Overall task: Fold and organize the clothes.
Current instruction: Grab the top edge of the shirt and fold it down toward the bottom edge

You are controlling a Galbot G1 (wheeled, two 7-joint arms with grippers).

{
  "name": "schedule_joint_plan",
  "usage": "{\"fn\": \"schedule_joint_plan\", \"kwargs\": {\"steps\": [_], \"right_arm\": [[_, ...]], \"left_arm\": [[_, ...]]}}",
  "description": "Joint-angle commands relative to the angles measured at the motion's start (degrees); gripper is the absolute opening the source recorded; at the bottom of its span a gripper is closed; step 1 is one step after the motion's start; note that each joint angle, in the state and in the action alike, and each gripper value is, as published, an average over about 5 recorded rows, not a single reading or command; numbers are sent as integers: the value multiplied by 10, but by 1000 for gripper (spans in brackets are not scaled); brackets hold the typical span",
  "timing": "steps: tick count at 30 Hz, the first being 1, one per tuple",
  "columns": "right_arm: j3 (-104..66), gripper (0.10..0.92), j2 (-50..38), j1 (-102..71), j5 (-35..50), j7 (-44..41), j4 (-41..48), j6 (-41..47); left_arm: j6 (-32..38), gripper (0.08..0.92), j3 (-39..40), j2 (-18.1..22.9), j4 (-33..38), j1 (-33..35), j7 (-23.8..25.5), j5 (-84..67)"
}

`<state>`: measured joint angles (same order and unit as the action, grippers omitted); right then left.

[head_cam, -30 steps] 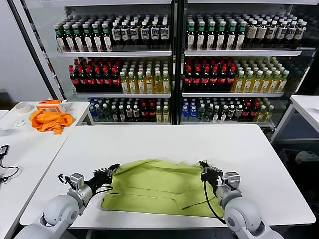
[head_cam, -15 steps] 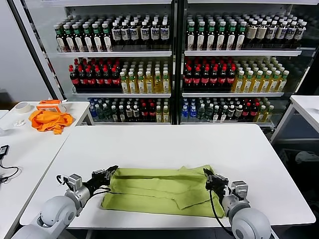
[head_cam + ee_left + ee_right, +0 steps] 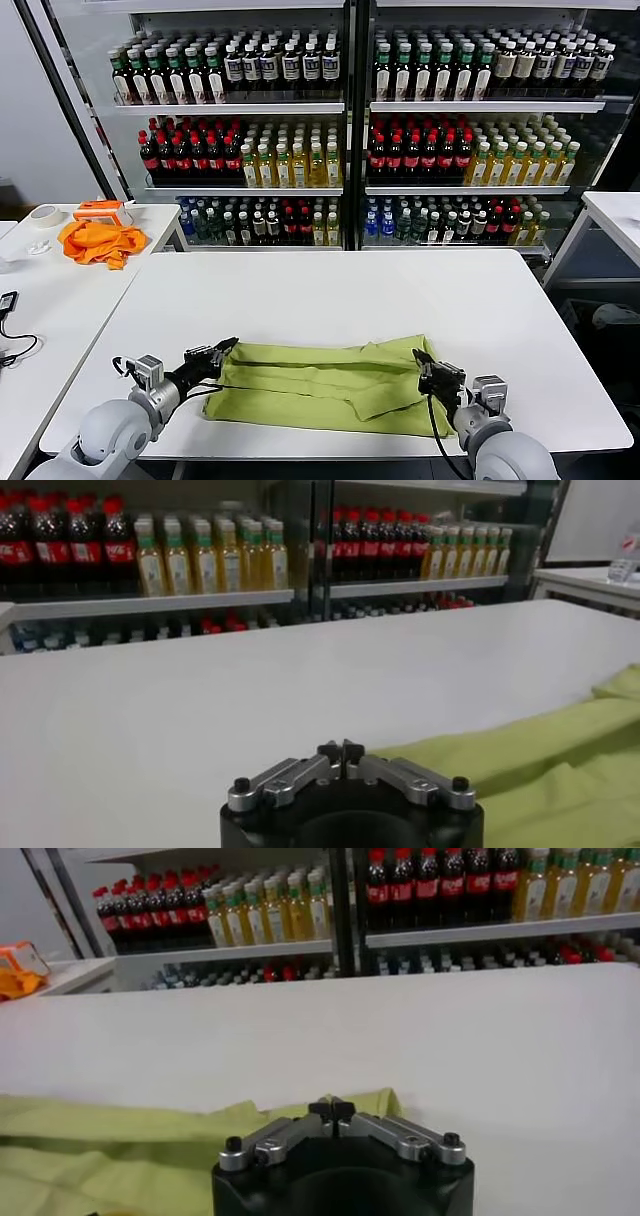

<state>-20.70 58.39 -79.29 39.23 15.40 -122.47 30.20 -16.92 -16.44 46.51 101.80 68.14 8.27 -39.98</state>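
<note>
You have just drawn both hands back toward the robot's body and down. A second ago they held the far edge of the T-shirt (image 3: 325, 385) up and farther out over the tabletop (image 3: 330, 290); now that edge has come forward over the near part, and the cloth lies as a flatter, narrower band across the near side of the tabletop. I judge this to be a first lengthwise fold almost laid down, with the release and further folds still ahead.

Nearest you, the left hand (image 3: 222, 349) sits low at the band's left end, jaws pinched shut, and the cloth's corner meets its fingertips. From the left wrist view the closed fingers (image 3: 340, 752) show with green fabric just beside them, though you cannot quite see the cloth between the pads there, so a grip on the corner is likely rather than certain. The right hand (image 3: 424, 362) is shut too, at the band's right end, with the folded edge gathered right at its tips; its own camera shows the closed fingers (image 3: 331, 1110) with the yellow-green cloth running away from them.

Farther off, the bare tabletop stretches behind the T-shirt. Well apart, on the side table to the left, lies the orange garment (image 3: 98, 242), untouched, and beyond everything stand the bottle shelves (image 3: 345, 105).
</note>
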Motion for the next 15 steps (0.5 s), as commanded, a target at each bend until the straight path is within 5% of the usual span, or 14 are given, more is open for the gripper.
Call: {"fn": "schedule_joint_plan", "kwargs": {"steps": [1,15], "right_arm": [[-4,104,0,-27,-7,-4,-4,-2],[23,104,7,-32,-53,-9,12,-12]], "left_arm": [[-14,84,-3,-1,6,13,-1,15],[-64,84,-7,3,17,24,-24,75]]}}
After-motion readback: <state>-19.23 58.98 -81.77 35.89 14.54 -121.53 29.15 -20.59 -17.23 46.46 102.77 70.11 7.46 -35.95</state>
